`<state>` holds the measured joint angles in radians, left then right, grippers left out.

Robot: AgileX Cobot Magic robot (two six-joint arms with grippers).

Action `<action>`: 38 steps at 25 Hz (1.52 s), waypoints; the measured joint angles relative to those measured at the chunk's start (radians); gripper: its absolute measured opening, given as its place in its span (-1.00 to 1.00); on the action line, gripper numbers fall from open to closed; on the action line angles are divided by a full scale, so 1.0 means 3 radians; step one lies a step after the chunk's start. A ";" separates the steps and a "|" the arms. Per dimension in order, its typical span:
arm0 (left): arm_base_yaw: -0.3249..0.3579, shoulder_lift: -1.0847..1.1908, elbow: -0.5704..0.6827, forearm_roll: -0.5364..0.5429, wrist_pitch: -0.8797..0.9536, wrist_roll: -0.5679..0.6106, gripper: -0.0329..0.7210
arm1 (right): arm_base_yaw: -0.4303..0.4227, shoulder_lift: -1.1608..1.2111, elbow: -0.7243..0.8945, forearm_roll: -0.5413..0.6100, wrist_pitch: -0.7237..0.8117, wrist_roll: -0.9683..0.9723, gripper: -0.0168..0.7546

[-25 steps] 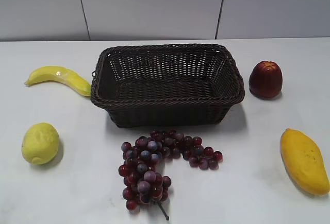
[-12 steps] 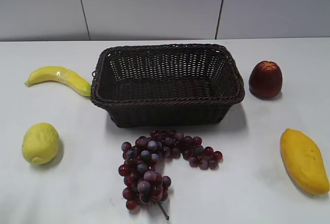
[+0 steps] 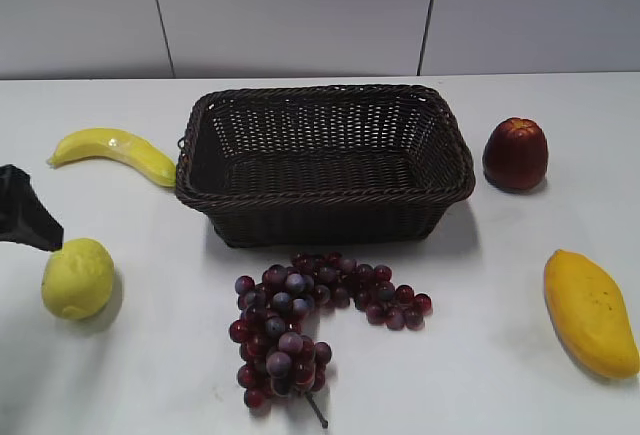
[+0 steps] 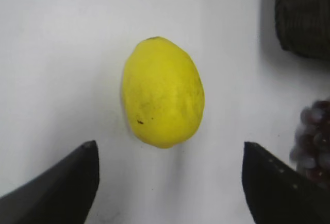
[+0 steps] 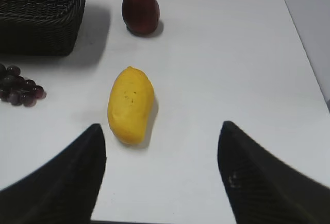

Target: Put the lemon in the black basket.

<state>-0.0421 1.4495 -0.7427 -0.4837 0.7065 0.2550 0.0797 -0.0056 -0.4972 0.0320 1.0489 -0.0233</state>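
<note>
The lemon (image 3: 77, 277) lies on the white table at the front left, also centred in the left wrist view (image 4: 162, 92). The black basket (image 3: 325, 160) stands empty at the table's middle; its corner shows in the left wrist view (image 4: 304, 15) and the right wrist view (image 5: 41, 13). My left gripper (image 4: 167, 183) is open, jaws wide apart, just short of the lemon and not touching it; in the exterior view one black finger (image 3: 25, 221) shows at the left edge above the lemon. My right gripper (image 5: 161, 177) is open and empty, out of the exterior view.
A banana (image 3: 112, 151) lies left of the basket. A bunch of red grapes (image 3: 300, 320) lies in front of it. A dark red apple (image 3: 515, 153) stands to its right. A mango (image 3: 590, 311) lies at the front right, ahead of my right gripper (image 5: 130, 104).
My left gripper has come into the exterior view from the left edge, just above the lemon. The fruit and basket have not moved.
</note>
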 joint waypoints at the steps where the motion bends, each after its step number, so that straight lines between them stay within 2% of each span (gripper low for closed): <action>1: -0.0003 0.0139 -0.0058 -0.0003 0.0007 0.0018 0.85 | 0.0000 0.0000 0.0000 0.0000 0.0000 0.0000 0.48; 6: -0.0104 0.0649 -0.0255 -0.0006 -0.0006 0.0088 0.85 | 0.0000 0.0000 0.0000 0.0000 0.0000 0.0000 0.48; 12: -0.0196 0.0983 -0.0290 -0.0016 -0.0203 0.0098 0.84 | 0.0000 0.0000 0.0000 0.0000 0.0000 0.0000 0.48; 14: -0.0196 0.1056 -0.0290 -0.0016 -0.0221 0.0098 0.79 | 0.0000 0.0000 0.0000 0.0000 0.0000 0.0000 0.48; 16: -0.0196 0.1079 -0.0294 -0.0016 -0.0228 0.0098 0.65 | 0.0000 0.0000 0.0000 0.0000 0.0000 0.0000 0.48; 20: -0.0196 0.1080 -0.0376 0.0029 -0.0174 0.0098 0.63 | 0.0000 0.0000 0.0000 0.0000 0.0000 0.0000 0.48; 26: -0.0198 0.0911 -0.0883 0.0144 0.0396 0.0098 0.63 | 0.0000 0.0000 0.0000 0.0000 0.0000 0.0000 0.48; 30: -0.0252 0.0694 -0.1458 -0.0076 0.0510 0.0098 0.63 | 0.0000 0.0000 0.0000 0.0000 0.0000 0.0000 0.48; 33: -0.0438 0.0668 -0.1932 -0.0284 0.0461 0.0098 0.63 | 0.0000 0.0000 0.0000 0.0000 0.0000 0.0000 0.48; 38: -0.0961 0.0875 -0.2341 -0.0352 0.0115 0.0098 0.63 | 0.0000 0.0000 0.0000 0.0000 0.0000 0.0000 0.48</action>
<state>-0.3306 1.7118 -1.4452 -0.5893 0.7408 0.2845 0.0797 -0.0056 -0.4972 0.0320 1.0489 -0.0233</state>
